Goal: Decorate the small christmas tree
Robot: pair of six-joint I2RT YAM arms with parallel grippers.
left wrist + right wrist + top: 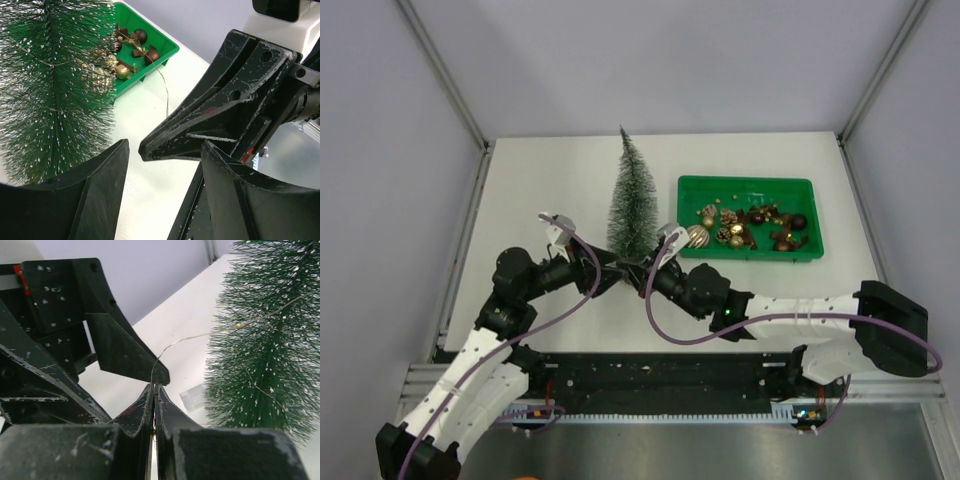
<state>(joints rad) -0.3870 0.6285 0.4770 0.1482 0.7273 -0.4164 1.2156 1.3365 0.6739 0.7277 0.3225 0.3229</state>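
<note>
The small christmas tree (pixel 632 200) stands upright mid-table, dark green with white flecks; it also shows in the left wrist view (pixel 50 85) and the right wrist view (pixel 270 350). A thin light wire (pixel 165 347) runs from the tree, with a tiny lit bulb (pixel 239 325), down into my right gripper (pixel 155 386), which is shut on it. My right gripper (pixel 640 272) is held up beside the tree. My left gripper (pixel 618 266) is open beside it; in its own view (pixel 165 147) the right gripper's closed tip pokes between its fingers (pixel 115 160). The wire (pixel 166 95) trails toward the tree.
A green plastic tray (pixel 692 186) right of the tree holds several gold and brown ornaments (pixel 750 228); it also shows in the left wrist view (pixel 165 52). A small clear plastic piece (pixel 192 397) lies by the tree's foot. Grey walls enclose the table.
</note>
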